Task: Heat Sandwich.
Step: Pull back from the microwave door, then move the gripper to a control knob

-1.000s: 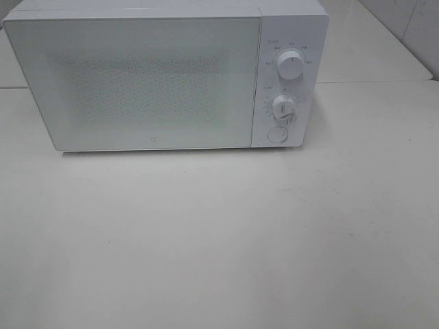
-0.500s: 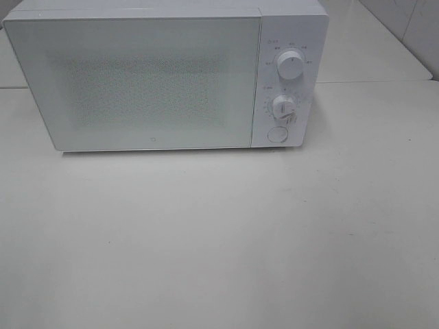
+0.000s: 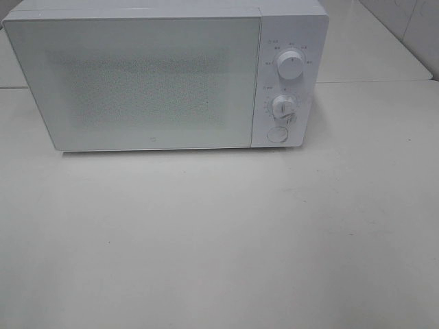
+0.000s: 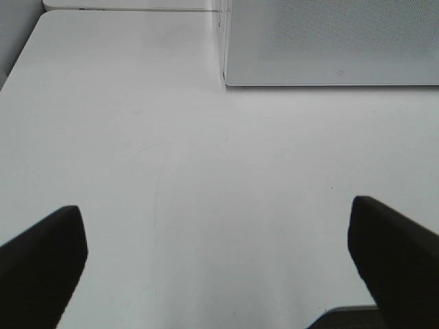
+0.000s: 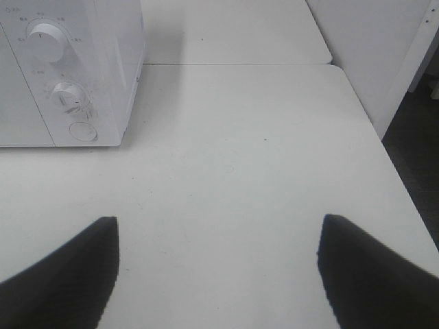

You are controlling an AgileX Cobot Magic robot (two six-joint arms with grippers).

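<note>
The sandwich shows in none of the 3 views. The microwave point(image 3: 164, 75) stands at the back of the counter point(image 3: 219, 240) with its door point(image 3: 137, 82) closed. The door's dotted, frosted panel hides the inside, so I cannot tell whether anything lies in it. The microwave's top edge is cut off in the high view. The small print around the 2 knobs is too fine to read. The upper knob point(image 3: 291, 65) sits above the lower knob point(image 3: 283, 107), and 1 round button point(image 3: 276, 134) sits below both, all on the panel right of the door.

Neither arm appears in the high view. In the left wrist view the left tool point(image 4: 216, 229) shows only its 2 dark fingers point(image 4: 41, 267), cut off by the frame. They are spread wide over bare counter, well short of the microwave's front corner, and hold nothing. The right tool point(image 5: 219, 233) is likewise spread wide and empty. Its fingers point(image 5: 370, 274) are blurred and cropped, above bare counter near the microwave's control side.
</note>
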